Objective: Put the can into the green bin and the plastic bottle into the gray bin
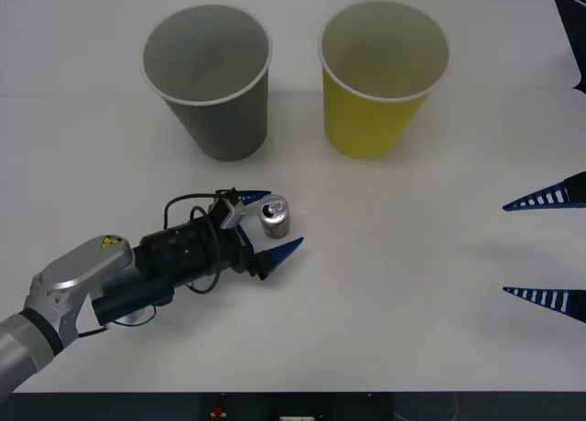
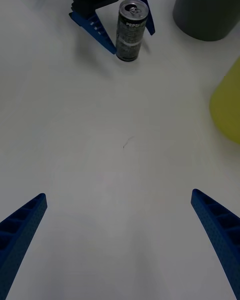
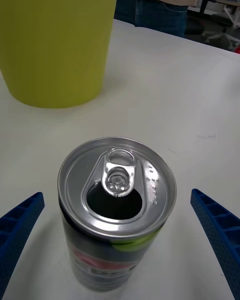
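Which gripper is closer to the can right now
Left. The left gripper has its open jaws either side of the can, not closed on it. The right gripper waits open at the table's right edge, far off.

The left gripper is wearing two blue ribbed, tapering fingers. Behind them a black cylindrical wrist is carrying looping black cables. Further back a silver-gray arm shell is showing a small yellow warning sticker. The right gripper is showing matching blue ribbed fingers.
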`<state>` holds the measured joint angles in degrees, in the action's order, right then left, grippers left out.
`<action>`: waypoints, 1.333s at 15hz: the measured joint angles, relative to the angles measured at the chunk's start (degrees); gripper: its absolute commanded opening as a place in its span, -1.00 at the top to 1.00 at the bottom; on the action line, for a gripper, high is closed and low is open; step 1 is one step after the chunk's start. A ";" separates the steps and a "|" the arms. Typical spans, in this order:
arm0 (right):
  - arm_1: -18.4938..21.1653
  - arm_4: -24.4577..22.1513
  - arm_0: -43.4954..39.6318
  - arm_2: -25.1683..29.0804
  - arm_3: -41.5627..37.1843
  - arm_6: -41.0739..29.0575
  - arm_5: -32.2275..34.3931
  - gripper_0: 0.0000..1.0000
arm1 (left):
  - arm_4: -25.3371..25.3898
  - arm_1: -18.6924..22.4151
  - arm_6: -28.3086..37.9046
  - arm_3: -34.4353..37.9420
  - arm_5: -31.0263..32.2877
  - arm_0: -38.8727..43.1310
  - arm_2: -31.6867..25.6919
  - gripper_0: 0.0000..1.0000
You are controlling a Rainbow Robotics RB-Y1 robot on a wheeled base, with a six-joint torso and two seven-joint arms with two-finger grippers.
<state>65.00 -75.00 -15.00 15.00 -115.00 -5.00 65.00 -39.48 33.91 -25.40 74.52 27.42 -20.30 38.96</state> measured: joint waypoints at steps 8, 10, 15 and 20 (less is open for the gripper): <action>0.00 0.00 0.00 0.00 0.00 0.00 0.00 -1.00 | -0.78 -0.56 -0.09 -0.02 -1.15 -0.10 0.10 1.00; 0.00 0.00 0.00 0.00 0.00 0.00 0.00 -1.00 | -1.22 -0.60 -0.02 -0.02 -1.58 -0.16 0.15 1.00; 0.00 0.00 0.00 0.00 0.00 0.00 0.00 -1.00 | -1.46 -0.54 0.02 0.00 -1.68 -0.18 0.14 1.00; 0.00 0.00 0.00 0.00 0.00 0.00 0.00 -1.00 | -1.53 0.36 0.75 0.08 0.61 -0.10 0.12 1.00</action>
<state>65.00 -75.00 -15.00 15.00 -115.00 -5.00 65.00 -41.01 34.28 -24.65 74.60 28.03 -20.40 39.08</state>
